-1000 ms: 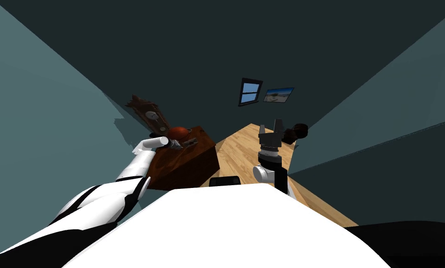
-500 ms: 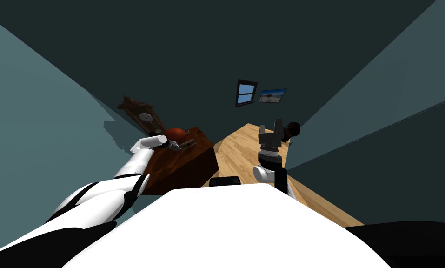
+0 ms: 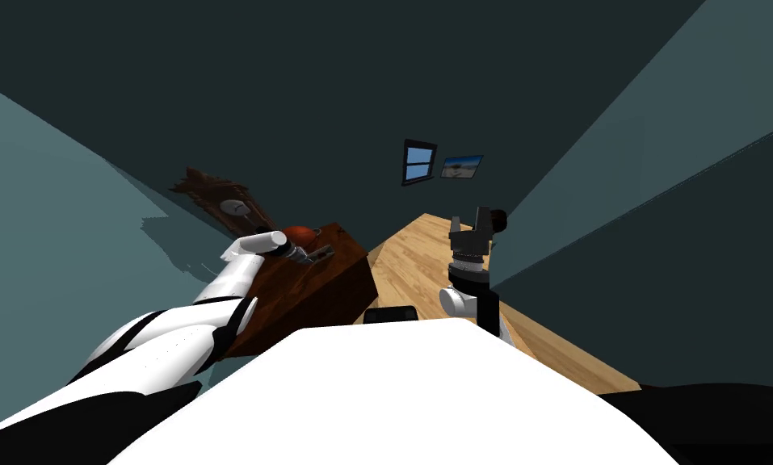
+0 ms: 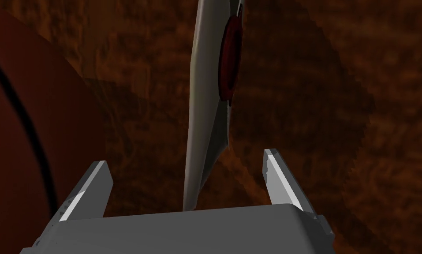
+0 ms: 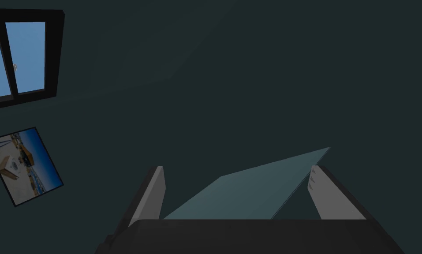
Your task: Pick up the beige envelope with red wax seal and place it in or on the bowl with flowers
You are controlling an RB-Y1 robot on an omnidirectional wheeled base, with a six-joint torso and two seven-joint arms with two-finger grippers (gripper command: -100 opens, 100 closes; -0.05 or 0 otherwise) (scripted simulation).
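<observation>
Dark teal walls all round, a plank floor (image 3: 413,258) ahead, and on my left a dark brown wooden worktop (image 3: 328,282) with a tall clock (image 3: 231,206) behind it. My left tool (image 4: 184,159) hangs over that worktop, fingers well apart. Between them, edge-on and touching neither, is the pale envelope (image 4: 203,110), with its dark red seal (image 4: 229,61) on one face. Beyond one finger curves a red-brown ball (image 4: 11,110). The envelope shows against the wood grain beside it; whether it touches the worktop, I cannot tell. My right tool (image 5: 238,169) is raised over the floor, fingers apart.
</observation>
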